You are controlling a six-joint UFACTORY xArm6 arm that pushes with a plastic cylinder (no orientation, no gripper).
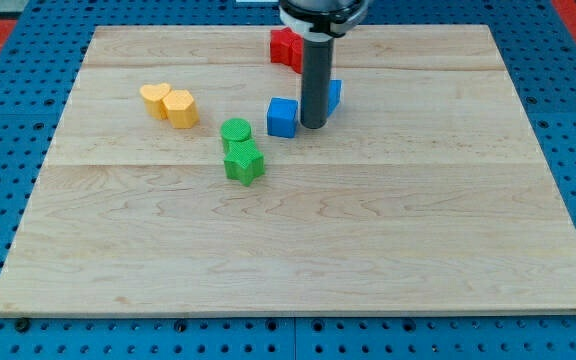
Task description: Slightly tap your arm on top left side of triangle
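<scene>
My tip [313, 125] rests on the wooden board [298, 260], right of centre near the view's top. A blue block [334, 95] sits just behind and to the right of the rod, touching it or nearly so. The rod hides most of it, so I cannot make out its shape. A blue cube [282, 117] stands just left of the tip with a small gap.
A red block [286, 47] lies near the top edge, partly behind the arm. Two yellow blocks [155, 99] [180, 107] touch at the left. A green round block [235, 131] sits above a green star-like block [243, 162], left of the blue cube.
</scene>
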